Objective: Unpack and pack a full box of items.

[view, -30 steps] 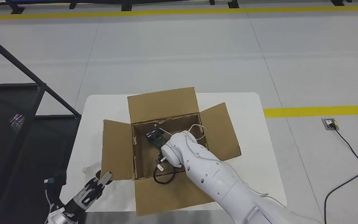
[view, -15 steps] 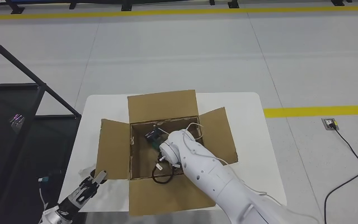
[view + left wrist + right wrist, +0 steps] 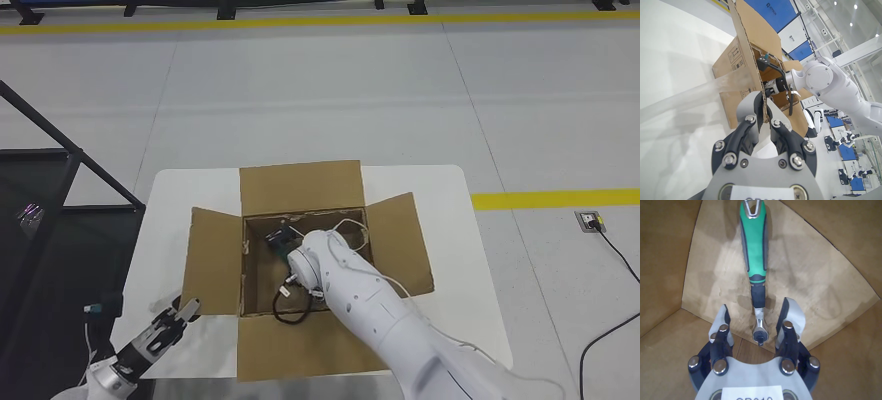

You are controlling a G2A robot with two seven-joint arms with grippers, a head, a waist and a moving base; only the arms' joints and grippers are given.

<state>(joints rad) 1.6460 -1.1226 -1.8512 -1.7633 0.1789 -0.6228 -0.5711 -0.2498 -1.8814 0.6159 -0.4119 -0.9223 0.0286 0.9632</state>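
An open cardboard box [image 3: 300,185] stands on the white table [image 3: 455,210] with its flaps spread out. My left gripper [image 3: 186,303] sits at the table's near left corner. It is shut on the edge of the box's left flap [image 3: 763,106], with the cardboard pinched between its pads. My right arm [image 3: 335,280] reaches down into the box. Inside, my right gripper [image 3: 755,305] is open just above the box floor. A green-handled ratchet wrench [image 3: 754,241] lies flat there, its metal head [image 3: 760,333] between the two fingers and untouched.
A strip of clear tape [image 3: 696,91] trails from the box's outer wall over the table. A black cable loop [image 3: 290,312] hangs by the right wrist inside the box. A dark metal frame [image 3: 40,200] stands left of the table. Bare table lies right of the box.
The box and its left flap slid a little to the left, then back to the right, and my left gripper moved along with the flap. The right arm stayed inside the box.
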